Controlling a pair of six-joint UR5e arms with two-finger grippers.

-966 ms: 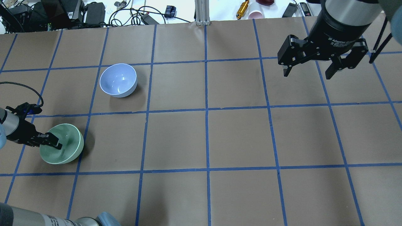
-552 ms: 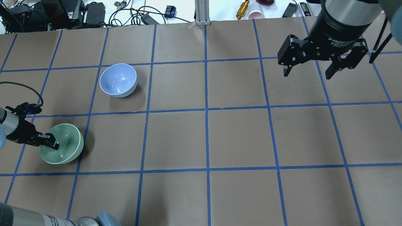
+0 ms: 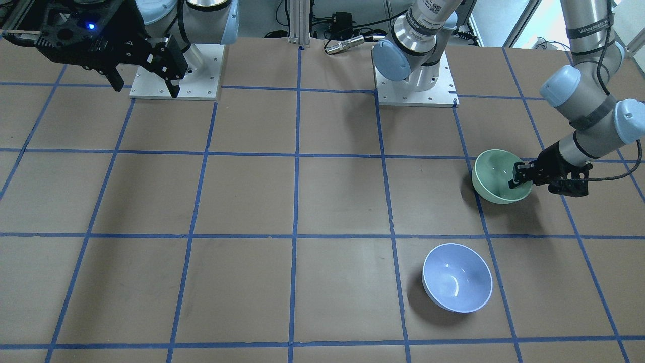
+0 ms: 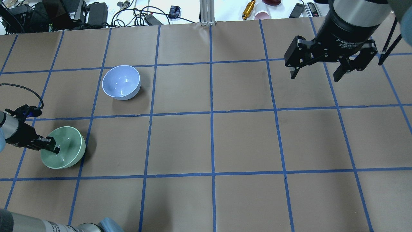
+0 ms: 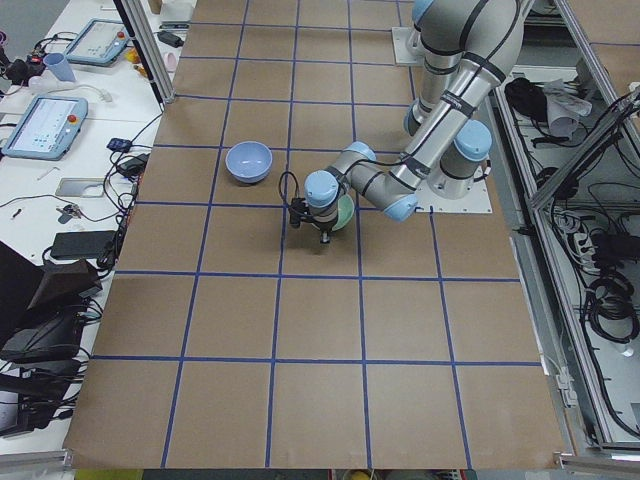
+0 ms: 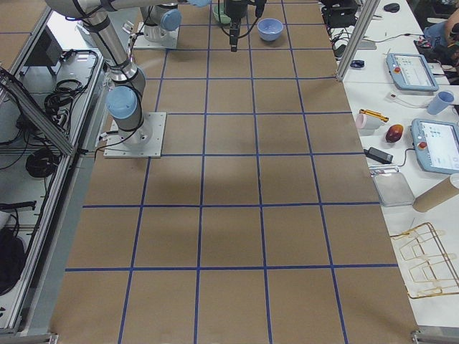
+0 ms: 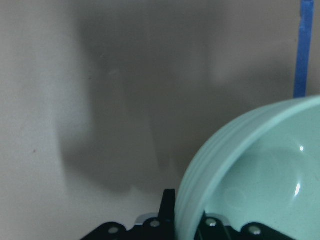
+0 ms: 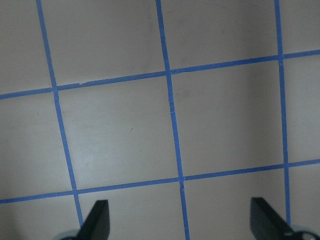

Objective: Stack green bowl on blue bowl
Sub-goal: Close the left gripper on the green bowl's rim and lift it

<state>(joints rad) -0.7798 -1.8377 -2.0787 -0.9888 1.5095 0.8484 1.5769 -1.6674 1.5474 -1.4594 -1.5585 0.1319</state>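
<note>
Left wrist-mounted, fingers [image 7: 168, 209] clamp green bowl [image 7: 260, 170] rim; overhead, blue bowl [image 4: 121, 82] apart

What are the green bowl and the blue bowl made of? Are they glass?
Probably not glass: neither is see-through. The green bowl looks like glazed ceramic or hard plastic, glossy with small bright glints inside. The blue bowl looks alike, shiny with a curved highlight. Which material, I cannot tell.

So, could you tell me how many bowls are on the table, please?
2. The glossy mint-green round bowl sits at the robot's left, its rim gripped by the left tool; the glossy periwinkle-blue round bowl stands apart, farther forward. None appears hidden.
</note>
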